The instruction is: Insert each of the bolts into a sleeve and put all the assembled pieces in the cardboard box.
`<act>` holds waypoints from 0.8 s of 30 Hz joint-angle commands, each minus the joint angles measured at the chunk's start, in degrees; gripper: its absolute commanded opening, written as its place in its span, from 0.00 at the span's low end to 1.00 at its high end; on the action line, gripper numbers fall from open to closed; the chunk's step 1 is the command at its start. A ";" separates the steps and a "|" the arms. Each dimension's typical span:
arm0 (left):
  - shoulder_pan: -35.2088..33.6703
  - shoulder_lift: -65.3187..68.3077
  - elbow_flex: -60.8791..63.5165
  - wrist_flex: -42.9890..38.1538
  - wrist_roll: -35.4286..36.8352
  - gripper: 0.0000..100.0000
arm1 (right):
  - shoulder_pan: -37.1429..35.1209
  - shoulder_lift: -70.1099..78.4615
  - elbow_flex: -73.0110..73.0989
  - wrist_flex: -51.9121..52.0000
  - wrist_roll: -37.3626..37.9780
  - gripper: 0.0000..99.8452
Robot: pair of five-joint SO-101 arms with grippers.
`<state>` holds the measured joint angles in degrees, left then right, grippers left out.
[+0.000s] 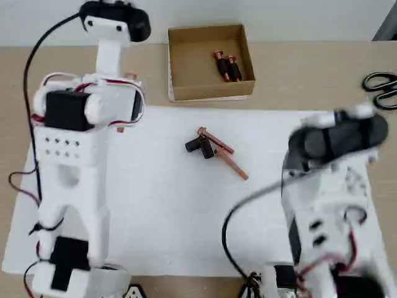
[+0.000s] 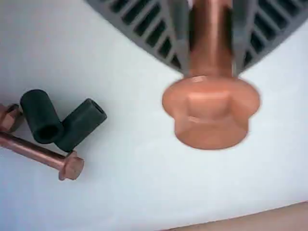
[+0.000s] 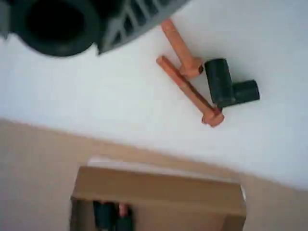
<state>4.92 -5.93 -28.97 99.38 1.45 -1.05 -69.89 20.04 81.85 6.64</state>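
**Left fingers** (image 2: 175, 41): clenched on the shank of a copper bolt (image 2: 210, 113). The flanged head hangs free past the tips, above the white sheet (image 2: 144, 192). The far end of the shank is hidden behind the fingers. Gripping the shank rather than the head probably keeps the bolt straight for pushing.

**Right fingers** (image 3: 126, 24): grasping a black sleeve (image 3: 29, 41) by its outer wall. The bore faces the wrist camera and nothing blocks it, most likely so the bolt can enter without fouling the tips.

**Arms, high view:** the left arm (image 1: 87, 155) is at the left of the frame and the right arm (image 1: 329, 186) at the lower right, well apart. Step in hand, as judged: one part per arm, mating not yet begun.

**Centre of the frame:** two loose bolts (image 1: 224, 155) lie side by side on the sheet. Two loose sleeves (image 1: 200, 146) touch each other at the bolts' left end. These are not yet assembled and sit between the arms, within reach of either.

**Top centre of the frame:** the cardboard box (image 1: 177, 62) rests on the tan surface (image 1: 298, 68) just beyond the sheet's far edge. Two assembled pieces (image 1: 225, 66) lie side by side inside it. Task judged roughly half done: two in the box, one pair held, one or two pairs to go.

**Right edge of the frame:** scissors (image 1: 381, 87), away from the work.

**Risk:** bolt and sleeve must line up on one axis, and a tilt at either wrist would jam the entry.
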 commanded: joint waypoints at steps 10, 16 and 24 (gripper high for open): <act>-0.53 -17.32 17.27 -0.18 -0.35 0.01 | -0.04 -23.69 36.31 -19.91 0.00 0.00; -0.18 -19.78 18.68 -0.26 9.32 0.01 | -0.13 -27.91 41.85 -20.09 4.57 0.00; 0.88 -20.84 18.86 -1.85 15.65 0.01 | -0.22 -33.89 46.15 -24.40 -9.93 0.00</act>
<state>4.92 -24.75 -9.80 99.21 16.40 -1.05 -103.21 66.02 59.34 2.86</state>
